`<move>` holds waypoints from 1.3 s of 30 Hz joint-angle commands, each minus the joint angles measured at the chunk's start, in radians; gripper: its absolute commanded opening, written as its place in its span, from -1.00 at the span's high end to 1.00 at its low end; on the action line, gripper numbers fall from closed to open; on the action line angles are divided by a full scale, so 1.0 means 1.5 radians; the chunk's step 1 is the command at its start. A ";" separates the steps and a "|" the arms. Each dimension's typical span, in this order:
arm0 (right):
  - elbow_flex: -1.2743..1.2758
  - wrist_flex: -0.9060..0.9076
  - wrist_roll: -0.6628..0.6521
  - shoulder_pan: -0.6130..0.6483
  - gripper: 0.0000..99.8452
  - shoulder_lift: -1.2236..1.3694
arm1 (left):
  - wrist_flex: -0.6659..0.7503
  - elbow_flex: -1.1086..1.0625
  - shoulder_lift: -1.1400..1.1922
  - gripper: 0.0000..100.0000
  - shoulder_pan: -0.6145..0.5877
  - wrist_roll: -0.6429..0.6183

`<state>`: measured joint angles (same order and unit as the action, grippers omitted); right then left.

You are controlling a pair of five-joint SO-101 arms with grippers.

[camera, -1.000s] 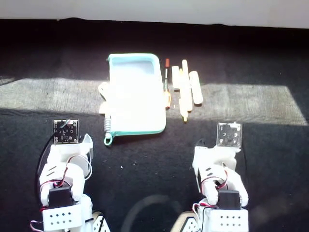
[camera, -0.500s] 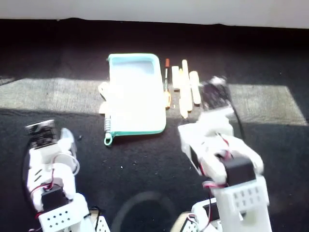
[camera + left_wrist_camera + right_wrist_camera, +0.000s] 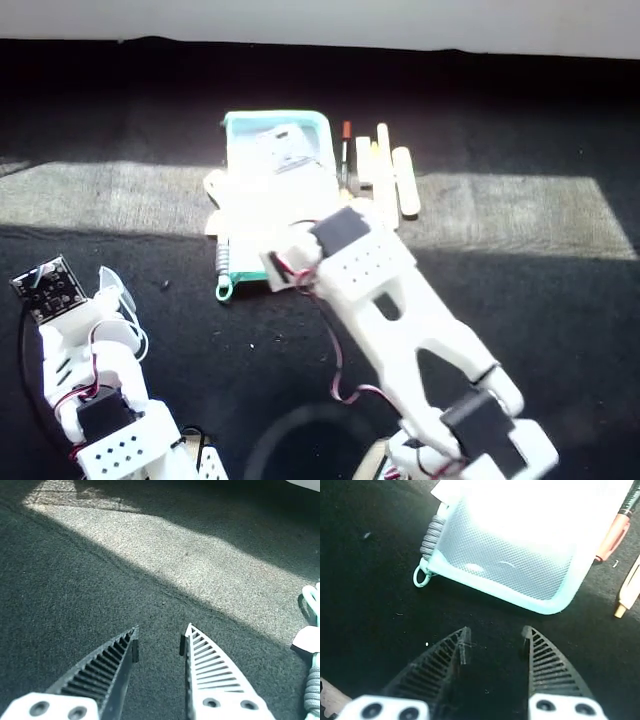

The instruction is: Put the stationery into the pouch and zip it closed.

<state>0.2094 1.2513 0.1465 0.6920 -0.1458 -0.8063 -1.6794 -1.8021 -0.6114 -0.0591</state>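
Pouch point(image 3: 505, 560): one; left tool point(image 3: 162, 629), right tool point(image 3: 496, 629) parted.

Mesh pouch point(image 3: 505, 555), rough cloth table point(image 3: 100, 580).

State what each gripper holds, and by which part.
Nothing is held. The left gripper is open and empty over the mat; the right gripper is open and empty near the pouch.

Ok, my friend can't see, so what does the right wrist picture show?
The right gripper hangs open over the dark table, just short of a mint-edged mesh pouch. A coiled cord ending in a ring sits at one pouch corner, and two pens lie beside the pouch.
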 commanded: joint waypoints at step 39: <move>-0.698 0.215 0.010 0.093 0.67 0.497 | 0.012 -0.012 -0.001 0.68 -0.002 -0.006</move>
<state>-0.8094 1.5919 0.1588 0.7718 0.5877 -0.8063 -1.6794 -1.8021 -0.6114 -0.0591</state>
